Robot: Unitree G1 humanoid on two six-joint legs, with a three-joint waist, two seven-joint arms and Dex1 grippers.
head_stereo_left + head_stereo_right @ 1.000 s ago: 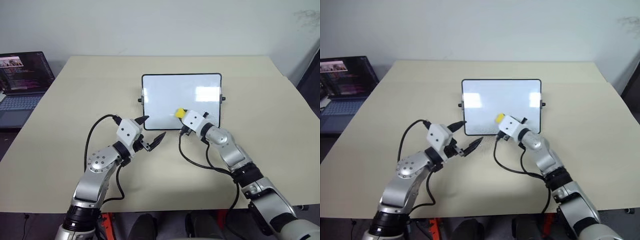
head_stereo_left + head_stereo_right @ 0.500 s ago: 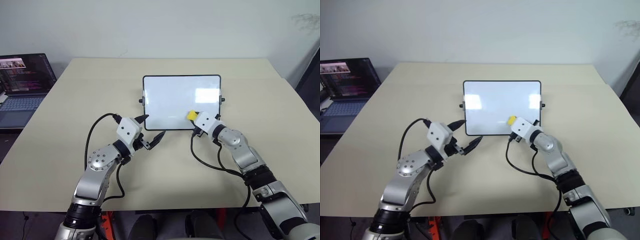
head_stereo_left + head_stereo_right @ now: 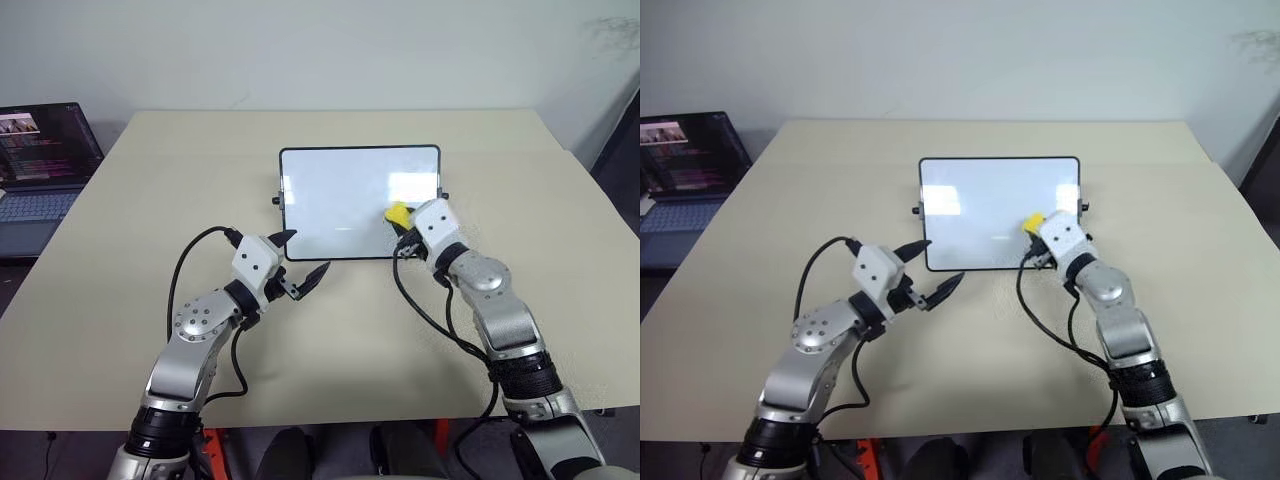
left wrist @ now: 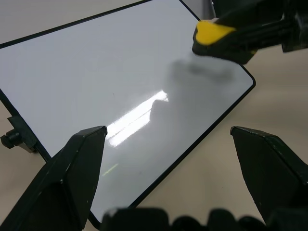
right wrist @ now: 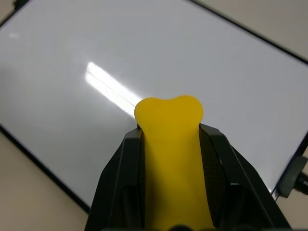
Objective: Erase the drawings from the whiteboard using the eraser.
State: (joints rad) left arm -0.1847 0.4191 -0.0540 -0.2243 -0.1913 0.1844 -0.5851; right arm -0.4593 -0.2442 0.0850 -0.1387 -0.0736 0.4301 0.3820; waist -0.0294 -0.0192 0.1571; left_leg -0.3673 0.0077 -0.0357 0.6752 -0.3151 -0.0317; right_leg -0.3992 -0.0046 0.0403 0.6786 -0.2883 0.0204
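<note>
Right hand (image 3: 400, 218) holds the eraser (image 3: 398, 213) over the whiteboard (image 3: 345, 200).

The whiteboard stands tilted on the tabletop (image 3: 120, 250), in the upper middle of the frame. The right hand's fingers are clamped on the yellow eraser at the board's right part, near its lower right corner. The left hand (image 3: 303, 259) hovers at the board's lower left corner, its two fingers spread apart and holding nothing. A laptop (image 3: 40, 160) sits at the far left edge.

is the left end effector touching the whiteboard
Apart. In the left wrist view the left end effector stands open, its fingers hanging short of the whiteboard with bare board and table between them.
</note>
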